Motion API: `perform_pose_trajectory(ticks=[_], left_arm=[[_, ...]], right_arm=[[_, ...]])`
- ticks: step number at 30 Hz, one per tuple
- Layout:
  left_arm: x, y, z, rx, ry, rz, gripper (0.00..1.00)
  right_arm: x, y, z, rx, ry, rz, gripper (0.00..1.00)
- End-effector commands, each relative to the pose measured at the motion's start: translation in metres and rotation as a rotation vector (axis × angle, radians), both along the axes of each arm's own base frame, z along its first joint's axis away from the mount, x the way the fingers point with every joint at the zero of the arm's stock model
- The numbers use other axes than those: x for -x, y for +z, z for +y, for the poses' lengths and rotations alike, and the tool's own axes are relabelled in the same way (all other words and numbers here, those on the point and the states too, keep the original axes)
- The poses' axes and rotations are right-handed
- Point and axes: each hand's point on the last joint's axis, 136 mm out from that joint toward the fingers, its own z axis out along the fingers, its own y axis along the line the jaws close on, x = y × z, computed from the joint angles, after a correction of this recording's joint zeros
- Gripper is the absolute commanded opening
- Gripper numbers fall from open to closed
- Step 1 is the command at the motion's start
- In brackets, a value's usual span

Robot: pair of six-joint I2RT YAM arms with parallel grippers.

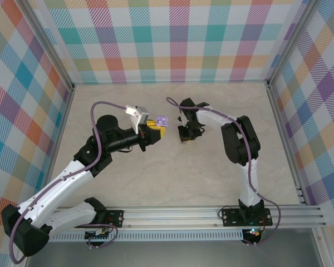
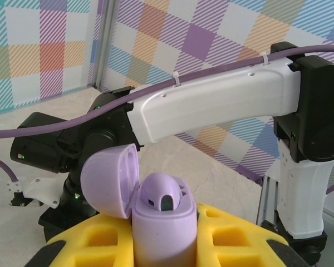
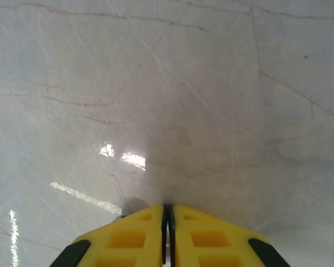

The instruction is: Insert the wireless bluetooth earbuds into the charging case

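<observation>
My left gripper (image 1: 156,130) is shut on the body of a pale lavender charging case (image 2: 162,233) and holds it upright above the table. The case's lid (image 2: 108,181) is hinged open to the left. One lavender earbud (image 2: 166,194) sits in the case's top. In the top view the case (image 1: 163,120) is at the centre of the table. My right gripper (image 1: 185,136) points down at the table just to its right. Its yellow fingers (image 3: 133,236) are pressed together with nothing between them. A small pale lavender piece (image 3: 131,206), perhaps another earbud, lies beside the left fingertip.
The right arm's white link (image 2: 211,105) and black joints cross the left wrist view behind the case. Plaid walls (image 1: 172,39) enclose the marble tabletop (image 3: 211,100). A metal rail (image 1: 211,214) runs along the near edge.
</observation>
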Motion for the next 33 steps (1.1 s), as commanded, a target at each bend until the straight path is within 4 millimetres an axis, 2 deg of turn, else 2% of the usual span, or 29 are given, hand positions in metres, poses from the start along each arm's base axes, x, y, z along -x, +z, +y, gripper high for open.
perform_pose_trajectory(ticks=[1,10,16,24,33], left_arm=[[0.005,0.005,-0.005,0.014,-0.027,-0.021,0.19],[0.006,0.007,-0.005,0.020,-0.029,-0.021,0.19],[0.006,0.009,-0.005,0.023,-0.030,-0.024,0.19],[0.006,0.008,-0.005,0.023,-0.029,-0.021,0.19],[0.006,0.006,-0.005,0.023,-0.032,-0.019,0.19]], right_arm=[[0.028,0.003,-0.004,0.031,0.033,0.074,0.13],[0.015,0.030,-0.007,0.048,0.000,-0.007,0.19],[0.012,0.048,0.006,-0.016,0.033,-0.030,0.25],[0.014,0.035,0.017,-0.020,0.086,0.019,0.38],[0.008,0.016,0.016,0.080,0.123,0.013,0.40]])
